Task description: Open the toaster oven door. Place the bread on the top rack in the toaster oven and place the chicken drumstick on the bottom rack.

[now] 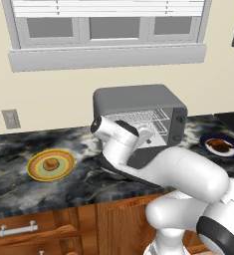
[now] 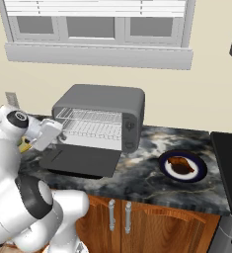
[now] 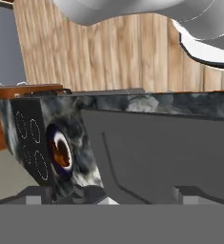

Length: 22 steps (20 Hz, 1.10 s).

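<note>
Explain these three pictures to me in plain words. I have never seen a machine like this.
This is a rendered kitchen with a white robot arm. Two cameras ride on its base, behind it to left and right; the third sits on its hand, so that picture is turned upside down. On the dark marbled counter stands a dark grey boxy toaster oven, its flat door folded down, silver wire racks showing. A small tan bun lies on a yellow-green plate. A reddish-brown drumstick lies on a dark blue plate. The two-finger gripper is open, holding nothing.
</note>
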Available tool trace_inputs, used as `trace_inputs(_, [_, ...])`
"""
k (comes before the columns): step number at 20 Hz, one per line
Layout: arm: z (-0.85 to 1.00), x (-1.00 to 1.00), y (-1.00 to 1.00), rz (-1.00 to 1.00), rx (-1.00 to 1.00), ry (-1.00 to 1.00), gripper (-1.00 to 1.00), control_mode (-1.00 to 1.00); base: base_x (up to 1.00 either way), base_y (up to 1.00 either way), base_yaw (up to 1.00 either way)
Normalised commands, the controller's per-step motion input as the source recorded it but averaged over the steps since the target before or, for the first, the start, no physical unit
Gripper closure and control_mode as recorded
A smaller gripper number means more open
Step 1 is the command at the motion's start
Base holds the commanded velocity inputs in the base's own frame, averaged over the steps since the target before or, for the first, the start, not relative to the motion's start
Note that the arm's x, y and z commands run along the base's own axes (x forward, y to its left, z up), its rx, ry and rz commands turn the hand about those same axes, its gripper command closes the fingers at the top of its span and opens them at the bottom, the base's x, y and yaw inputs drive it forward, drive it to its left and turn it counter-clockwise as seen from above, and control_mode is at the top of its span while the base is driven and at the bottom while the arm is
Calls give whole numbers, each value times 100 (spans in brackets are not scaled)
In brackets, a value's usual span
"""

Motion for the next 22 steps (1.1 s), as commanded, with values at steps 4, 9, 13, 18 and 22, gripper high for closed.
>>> trace_inputs(4, [7, 0, 0, 18, 25, -17, -100, -100, 0, 0, 0])
trace_inputs(9, [11, 9, 0, 2, 26, -7, -100, -100, 0, 0, 0])
trace_inputs(13, [17, 12, 0, -1, 31, 0, -100, -100, 0, 0, 0])
trace_inputs(18, [22, 15, -2, -4, 35, 5, -100, -100, 0, 0, 0])
trace_inputs(22, [13, 17, -3, 0, 28, 15, -100, -100, 0, 0, 0])
